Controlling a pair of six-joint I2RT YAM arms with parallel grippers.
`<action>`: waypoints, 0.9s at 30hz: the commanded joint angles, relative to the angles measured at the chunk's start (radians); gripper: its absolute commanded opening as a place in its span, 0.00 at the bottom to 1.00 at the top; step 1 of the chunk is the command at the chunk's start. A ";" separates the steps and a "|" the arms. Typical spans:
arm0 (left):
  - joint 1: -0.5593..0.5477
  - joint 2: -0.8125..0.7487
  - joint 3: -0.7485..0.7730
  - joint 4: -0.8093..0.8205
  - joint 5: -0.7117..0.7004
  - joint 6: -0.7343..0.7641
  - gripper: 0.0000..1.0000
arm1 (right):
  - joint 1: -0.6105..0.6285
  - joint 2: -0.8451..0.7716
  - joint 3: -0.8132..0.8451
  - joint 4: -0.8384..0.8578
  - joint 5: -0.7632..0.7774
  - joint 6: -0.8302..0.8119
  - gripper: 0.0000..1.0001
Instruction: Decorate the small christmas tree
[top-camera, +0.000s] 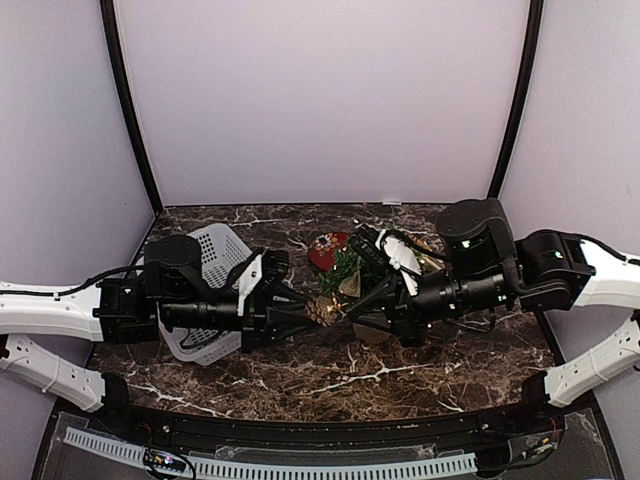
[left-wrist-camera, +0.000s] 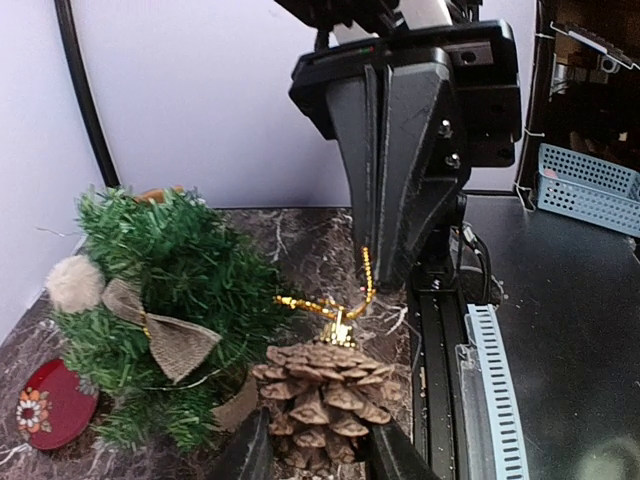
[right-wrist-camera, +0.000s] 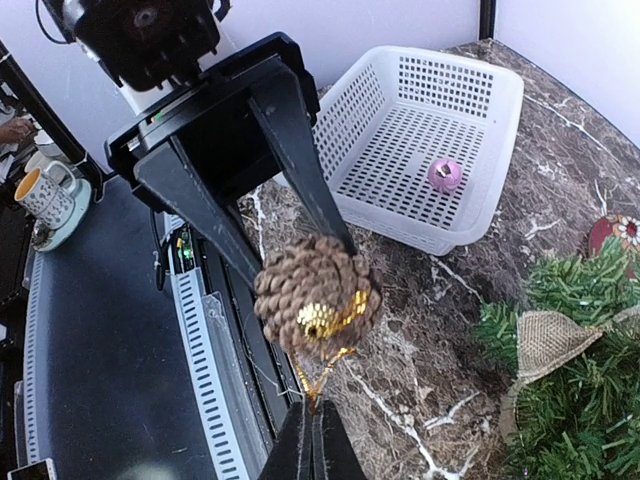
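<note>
Pale lavender walls (top-camera: 320, 100) box the scene in, evenly lit, no hard shadows. Black corner posts (top-camera: 128, 110) rise at eleven and one o'clock. The dark marble tabletop (top-camera: 330, 375), veined white, spreads across the middle, and a white slotted rail (top-camera: 300, 468) runs along six o'clock.

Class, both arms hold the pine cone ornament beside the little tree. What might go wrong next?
The left hand grips the pine cone while the right hand pinches its gold loop: pulling apart might snap it.
The small christmas tree stands close; a swinging arm might topple it.
</note>
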 joint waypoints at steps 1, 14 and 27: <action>0.002 0.066 0.039 0.052 0.084 -0.032 0.32 | -0.006 -0.015 0.023 -0.059 0.063 0.037 0.00; 0.003 0.272 0.167 0.076 0.026 -0.090 0.31 | -0.140 -0.055 0.030 -0.252 0.146 0.106 0.00; 0.002 0.444 0.316 0.031 -0.015 -0.111 0.30 | -0.200 -0.040 0.023 -0.337 0.219 0.145 0.00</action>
